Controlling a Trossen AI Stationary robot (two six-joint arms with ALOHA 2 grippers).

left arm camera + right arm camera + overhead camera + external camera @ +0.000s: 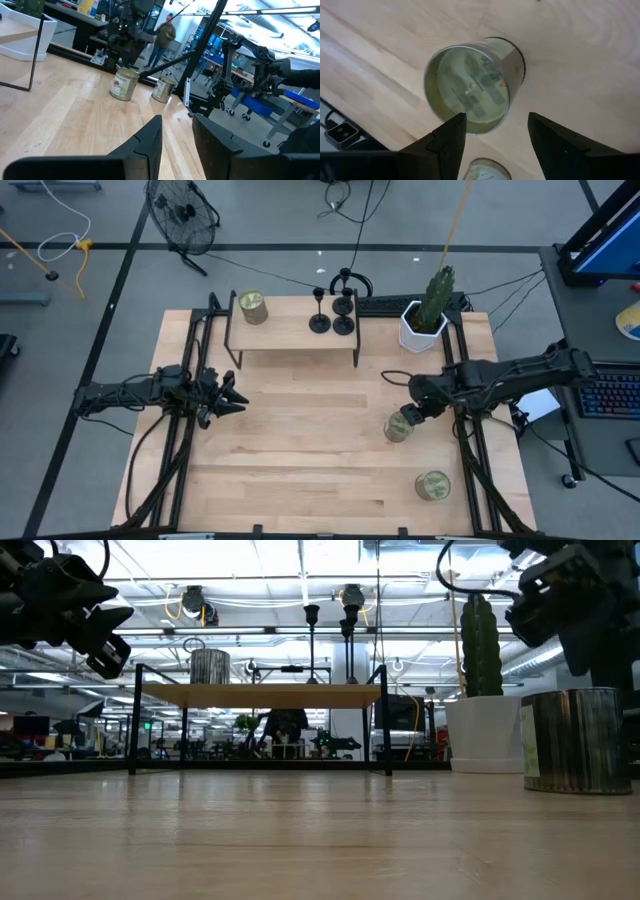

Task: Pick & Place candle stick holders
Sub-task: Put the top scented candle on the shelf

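right claw [495,140] open above jar [472,85] (near table [300,480] edge) | left claw [232,395] idle

On the raised shelf [295,330] at the far side of the table, the candle stick holders [331,310] appear from above only as small dark shapes bunched together, too small to count or tell apart with certainty. From table height their bases are hidden behind the shelf's top board; only thin stems and cups rise above it. The near jar [575,740] is close to the right edge in the table-height view. In the right wrist view a second jar [484,170] is cut off by the frame edge between the fingers. A distant person [165,35] beyond the table is too blurred for detail.
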